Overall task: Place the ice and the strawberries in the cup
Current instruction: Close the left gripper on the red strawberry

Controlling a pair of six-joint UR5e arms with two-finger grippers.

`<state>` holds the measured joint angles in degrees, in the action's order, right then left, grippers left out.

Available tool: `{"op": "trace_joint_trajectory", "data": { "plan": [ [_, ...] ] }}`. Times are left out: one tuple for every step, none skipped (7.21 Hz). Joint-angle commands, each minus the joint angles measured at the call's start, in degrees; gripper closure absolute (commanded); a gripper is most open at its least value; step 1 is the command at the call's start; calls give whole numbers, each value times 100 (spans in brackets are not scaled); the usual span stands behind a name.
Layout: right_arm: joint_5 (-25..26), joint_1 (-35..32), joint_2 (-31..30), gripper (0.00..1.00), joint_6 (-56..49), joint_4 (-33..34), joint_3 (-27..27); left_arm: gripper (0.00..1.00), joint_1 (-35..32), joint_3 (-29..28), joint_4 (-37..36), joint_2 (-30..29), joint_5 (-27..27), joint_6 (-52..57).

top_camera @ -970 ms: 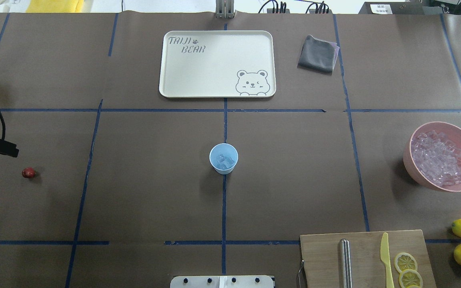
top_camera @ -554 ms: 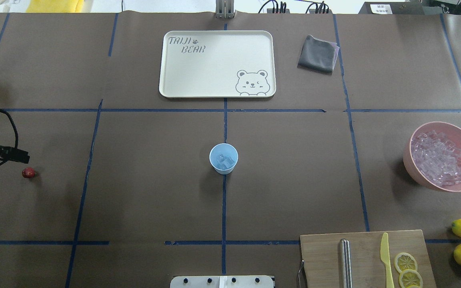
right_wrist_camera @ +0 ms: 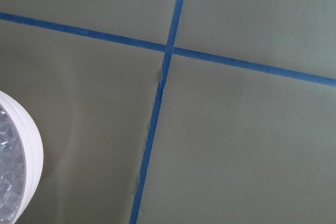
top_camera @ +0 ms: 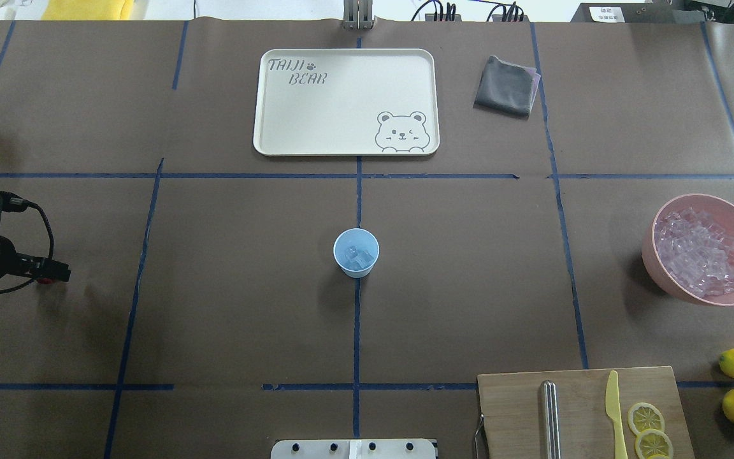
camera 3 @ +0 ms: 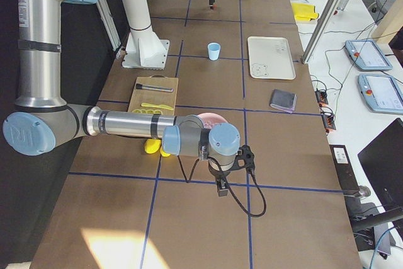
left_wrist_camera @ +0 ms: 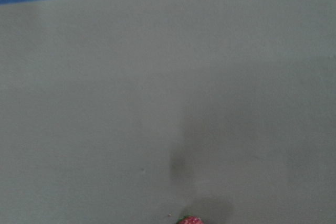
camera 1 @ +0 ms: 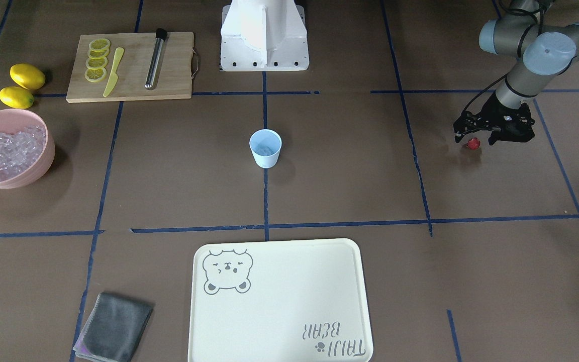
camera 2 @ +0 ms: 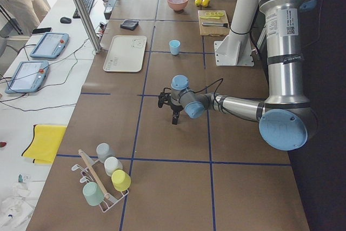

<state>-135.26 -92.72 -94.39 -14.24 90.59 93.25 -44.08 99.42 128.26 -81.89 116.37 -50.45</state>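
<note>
Left tool (camera 1: 474, 138) spread wide, low over strawberry (camera 1: 473, 145) at right middle of front view; berry not yet gripped.

Strawberry lying on worktop (top_camera: 246, 306), well apart from cup (top_camera: 355, 253) at centre of overhead frame. Ice (top_camera: 359, 258) already inside cup, more in pink bowl (top_camera: 650, 255) at right edge. Berry only just in left wrist view, at bottom edge, so possibly off-centre between the fingers. Small, round and glossy: apt to roll or squirt sideways under a one-sided touch or an early close. Too deep a descent: fingertips scraping worktop. Too shallow: a pinch on the crown only, and a drop somewhere on the long carry. Narrow cup mouth, so little margin for an off-centre release; bounce off rim likely then. Right tool (camera 3: 221, 187) seen only in right-end side view, lower middle; wide or narrow, cannot tell.
</note>
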Motion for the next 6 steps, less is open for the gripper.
{"op": "trace_joint_trajectory", "data": {
  "plan": [
    [0, 0, 0, 1, 0, 3, 1, 16, 13, -10, 6, 7, 8, -26],
    [0, 0, 0, 1, 0, -6, 9, 64, 4, -10, 6, 7, -9, -26],
    [0, 0, 0, 0, 0, -6, 9, 90, 4, -2, -3, 7, -44, 8],
    [0, 0, 0, 1, 0, -6, 18, 97, 4, 33, -3, 15, -53, 35],
    [0, 0, 9, 0, 0, -6, 18, 100, -22, 112, -11, 33, -45, 70],
    [0, 0, 9, 0, 0, -6, 18, 100, -31, 235, -46, 85, -1, 79]
  ]
}}
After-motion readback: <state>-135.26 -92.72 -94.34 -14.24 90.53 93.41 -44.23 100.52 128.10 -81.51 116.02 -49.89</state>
